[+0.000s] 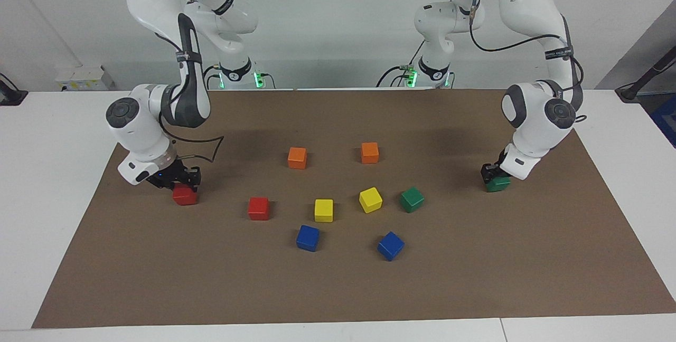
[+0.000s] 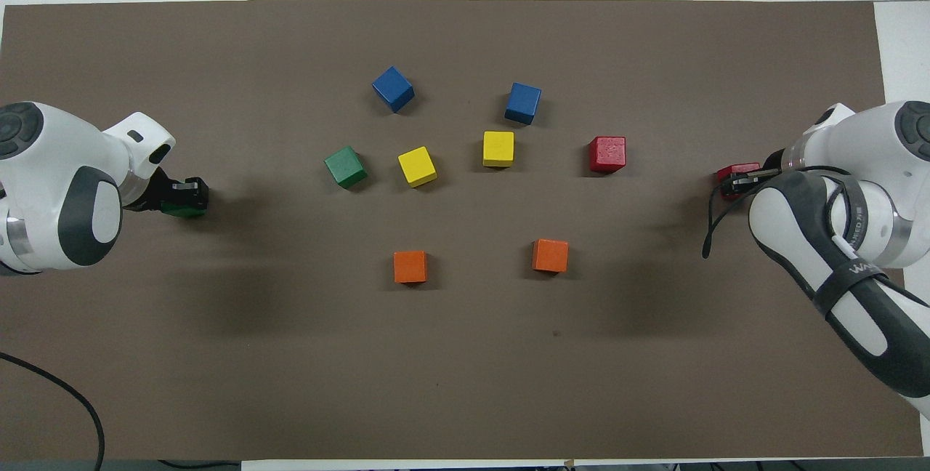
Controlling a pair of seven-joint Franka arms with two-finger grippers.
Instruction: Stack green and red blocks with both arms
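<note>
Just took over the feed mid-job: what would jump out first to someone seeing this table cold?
Each arm grips a cube at its own end of the brown mat: the left gripper is shut on a green block, the right gripper on a red block. Between them lies a loose cluster of cubes, including the other green block and other red block.

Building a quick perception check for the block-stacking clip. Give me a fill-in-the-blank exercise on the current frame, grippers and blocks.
1. The left gripper is shut on a ____ block.
2. The right gripper is shut on a ____ block.
3. The two cubes nearest the robots are ____.
4. The free red block lies toward the ____ arm's end of the table, beside a yellow cube.

Missing words: green; red; orange; right
</note>
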